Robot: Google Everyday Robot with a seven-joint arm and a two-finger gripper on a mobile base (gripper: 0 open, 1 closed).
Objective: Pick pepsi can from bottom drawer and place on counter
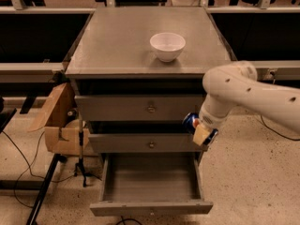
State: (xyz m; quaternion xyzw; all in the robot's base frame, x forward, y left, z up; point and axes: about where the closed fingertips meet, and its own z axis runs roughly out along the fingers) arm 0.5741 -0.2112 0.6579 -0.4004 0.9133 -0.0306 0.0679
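Only one camera view here, so here's what you've got. Your white arm (pixel 248 92) reaches in from the right edge, bends at a rounded elbow just off the cabinet's right front corner, then drops down and inward. The gripper (pixel 198 128) hangs in front of the right end of the middle drawer (pixel 140 143), above the open bottom drawer (pixel 150 208) and clear of it. Its fingers are clamped on the pepsi can (pixel 189 122), which sits tilted in the grip, in the air and below counter height. One tan finger pad (pixel 203 135) shows in front of the can's middle.

As for labels, the can shows blue with a bit of red, but I can't read any lettering on it.

The bottom drawer is pulled out. The counter (pixel 117 41) carries a white bowl (pixel 167 46) towards its right front. A cardboard box (pixel 58 125) sits to the left of the cabinet.
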